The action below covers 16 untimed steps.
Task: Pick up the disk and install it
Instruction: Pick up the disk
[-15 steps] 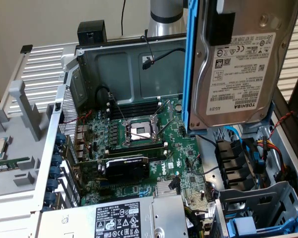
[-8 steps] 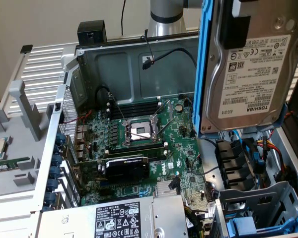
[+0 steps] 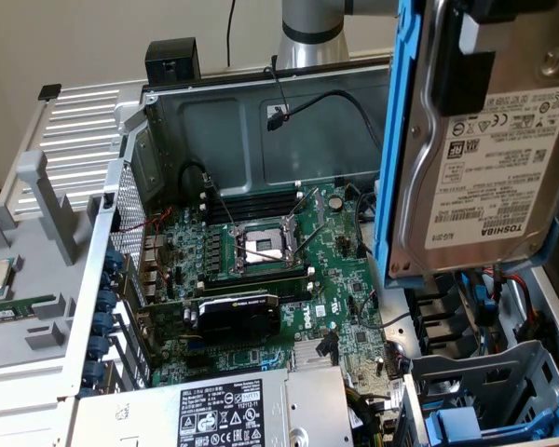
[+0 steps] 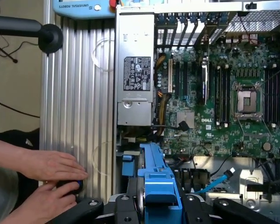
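The disk [image 3: 489, 177], a silver hard drive with a white Toshiba label, hangs on edge high at the exterior view's right, clipped in its blue plastic frame [image 3: 396, 140]. My gripper [image 3: 466, 70] is shut on its upper end with black fingers. In the wrist view the blue frame [image 4: 155, 175] sticks out between the fingers of my gripper [image 4: 156, 207], above the open computer case, near the drive bays [image 4: 196, 179].
The open case holds the motherboard [image 3: 261, 270] with its processor socket [image 3: 265, 244] and a grey power-supply box [image 3: 233, 410]. Grey drive cages [image 3: 484, 391] sit at the exterior view's lower right. A person's hands [image 4: 42, 168] rest on the ribbed metal table [image 4: 79, 93].
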Each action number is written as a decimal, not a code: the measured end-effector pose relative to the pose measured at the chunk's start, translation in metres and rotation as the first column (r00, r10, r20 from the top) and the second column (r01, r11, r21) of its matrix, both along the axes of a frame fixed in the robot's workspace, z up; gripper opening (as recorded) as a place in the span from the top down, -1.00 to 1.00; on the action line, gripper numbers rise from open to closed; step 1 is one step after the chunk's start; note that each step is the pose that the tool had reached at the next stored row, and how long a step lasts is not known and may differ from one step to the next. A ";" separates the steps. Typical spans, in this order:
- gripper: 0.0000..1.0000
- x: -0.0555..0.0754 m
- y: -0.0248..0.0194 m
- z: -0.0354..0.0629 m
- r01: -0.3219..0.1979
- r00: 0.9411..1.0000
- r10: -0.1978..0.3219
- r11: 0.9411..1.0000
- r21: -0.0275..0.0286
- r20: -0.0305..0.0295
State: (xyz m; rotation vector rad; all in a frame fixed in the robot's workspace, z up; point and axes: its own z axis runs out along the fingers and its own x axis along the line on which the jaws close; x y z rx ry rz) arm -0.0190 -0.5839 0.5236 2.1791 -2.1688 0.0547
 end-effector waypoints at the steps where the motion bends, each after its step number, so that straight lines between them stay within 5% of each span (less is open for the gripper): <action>1: 0.26 0.000 -0.0030 0.0000 0.000 1.000 0.000 1.000 0.000 0.000; 5: 0.26 0.004 -0.0124 0.0001 0.000 1.000 0.000 1.000 0.000 0.001; 9: 0.26 0.009 -0.0159 0.0000 0.000 1.000 0.000 1.000 0.003 0.003; 16: 0.26 0.014 -0.0167 -0.0010 0.014 1.000 -0.014 1.000 0.028 0.007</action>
